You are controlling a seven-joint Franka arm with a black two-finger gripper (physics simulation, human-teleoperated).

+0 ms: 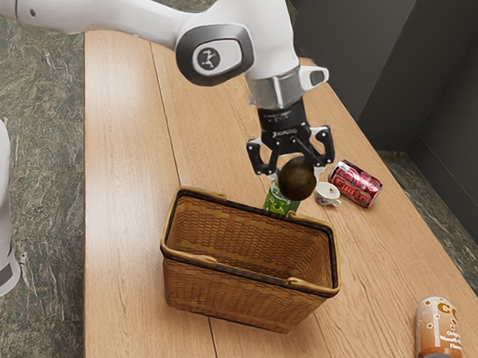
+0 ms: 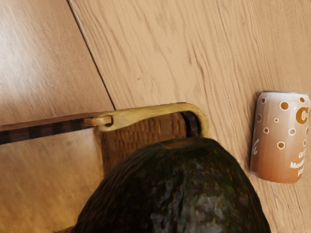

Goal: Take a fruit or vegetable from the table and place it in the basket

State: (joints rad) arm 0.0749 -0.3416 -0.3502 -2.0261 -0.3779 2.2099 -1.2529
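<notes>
In the exterior view my black gripper is shut on a dark, rounded avocado, one finger on each side of it. It is held up above the table, just behind the far rim of the wicker basket. In the wrist view the avocado looms large at the lower edge, overlapping part of the basket and its light handle. The basket stands upright on the table, and its visible inside holds nothing.
A green can stands behind the basket, below the avocado. Close by are a small white cup and a red can on its side. An orange-and-white can is toward the exterior view's lower right, also the orange can beside the basket.
</notes>
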